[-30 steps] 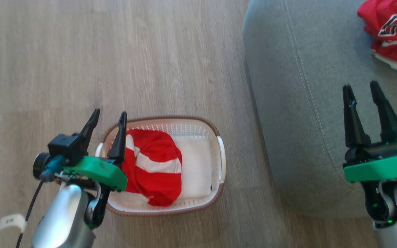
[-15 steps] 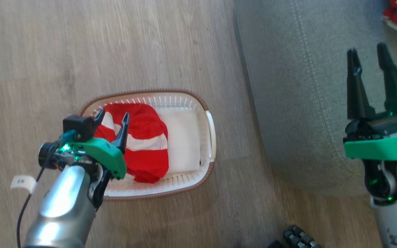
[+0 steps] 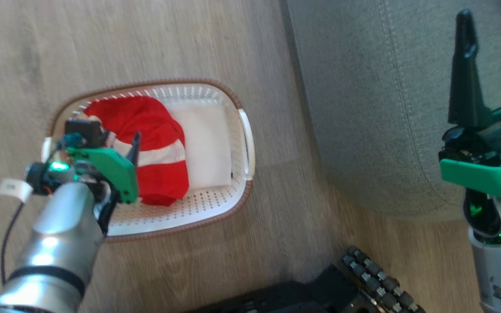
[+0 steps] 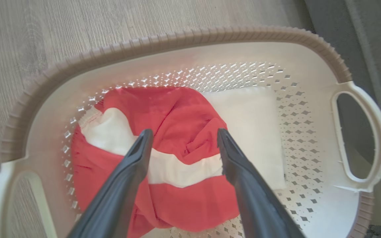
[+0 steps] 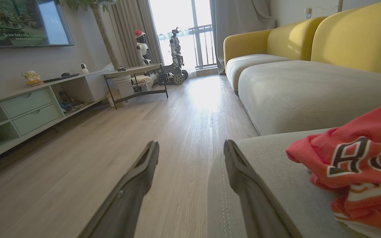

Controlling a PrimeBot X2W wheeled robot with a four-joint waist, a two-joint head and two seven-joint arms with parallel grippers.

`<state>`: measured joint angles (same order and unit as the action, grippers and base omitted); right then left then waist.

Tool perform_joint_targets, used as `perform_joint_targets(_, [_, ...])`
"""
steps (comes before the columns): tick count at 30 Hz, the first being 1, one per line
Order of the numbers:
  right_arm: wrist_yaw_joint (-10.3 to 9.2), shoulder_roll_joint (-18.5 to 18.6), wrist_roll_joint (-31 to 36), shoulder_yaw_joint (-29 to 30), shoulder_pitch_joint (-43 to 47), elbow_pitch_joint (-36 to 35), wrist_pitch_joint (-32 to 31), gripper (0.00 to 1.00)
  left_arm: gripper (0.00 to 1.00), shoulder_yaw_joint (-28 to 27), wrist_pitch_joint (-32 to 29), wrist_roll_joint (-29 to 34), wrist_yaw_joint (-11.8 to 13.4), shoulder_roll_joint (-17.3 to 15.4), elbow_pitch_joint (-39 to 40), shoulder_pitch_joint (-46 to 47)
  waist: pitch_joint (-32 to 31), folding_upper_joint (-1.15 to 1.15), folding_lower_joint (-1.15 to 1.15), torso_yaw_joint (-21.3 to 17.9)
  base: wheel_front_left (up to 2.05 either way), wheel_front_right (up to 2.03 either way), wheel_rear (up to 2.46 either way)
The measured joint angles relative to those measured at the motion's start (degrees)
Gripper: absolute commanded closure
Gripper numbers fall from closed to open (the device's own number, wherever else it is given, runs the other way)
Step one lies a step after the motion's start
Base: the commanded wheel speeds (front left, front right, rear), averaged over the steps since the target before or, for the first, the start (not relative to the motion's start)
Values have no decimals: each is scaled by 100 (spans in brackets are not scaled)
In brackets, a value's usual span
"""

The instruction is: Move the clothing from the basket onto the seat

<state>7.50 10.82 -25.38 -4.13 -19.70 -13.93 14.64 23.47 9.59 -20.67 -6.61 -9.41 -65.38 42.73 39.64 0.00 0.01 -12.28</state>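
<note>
Left hand [image 4: 184, 135] spread wide over the basket [image 4: 190, 49] and the red garment [image 4: 180, 109]; contact unclear, arm [image 3: 59, 226] hides basket's near-left rim. Right hand [image 5: 190, 143] wide, empty, far right of basket above the seat [image 5: 293, 185], beside half-cropped lettered garment [image 5: 359, 155]. Floor [image 3: 285, 195] strip separates basket and seat.

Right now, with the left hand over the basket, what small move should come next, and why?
Probably lower the left hand a little and close on the red garment: its fingers stand open, straddling the bunched fabric in the basket, not yet gripping it.
</note>
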Motion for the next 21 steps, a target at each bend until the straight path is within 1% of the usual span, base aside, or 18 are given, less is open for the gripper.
perform_joint_targets(3, [0, -27, 34, 9, -118, -259, 0, 0, 0, -1, -57, 0, -2, -98, -263, 324, 258, 0, 0, -102, 0, 0, 0])
perform_joint_targets(7, [0, -178, 110, 10, -218, -499, 0, 0, 0, 5, -259, 0, -2, -211, -531, 730, 610, 0, 0, -228, 0, 0, 0])
perform_joint_targets(11, [0, -229, 131, 3, -251, -643, 1, 0, 0, 8, -556, 0, 15, -350, -682, 1002, 936, 0, 0, -358, 0, 0, 0])
perform_joint_targets(15, [0, -338, 171, -11, -387, -667, 1, 0, 0, 29, -824, 0, 74, -454, -757, 1077, 1177, 0, 1, -500, 0, 0, 0])
perform_joint_targets(21, [0, -346, 171, -10, -433, -666, 1, 0, 0, 209, -1500, 0, 30, -466, -833, 1076, 1265, 0, 0, -605, 0, 0, 0])
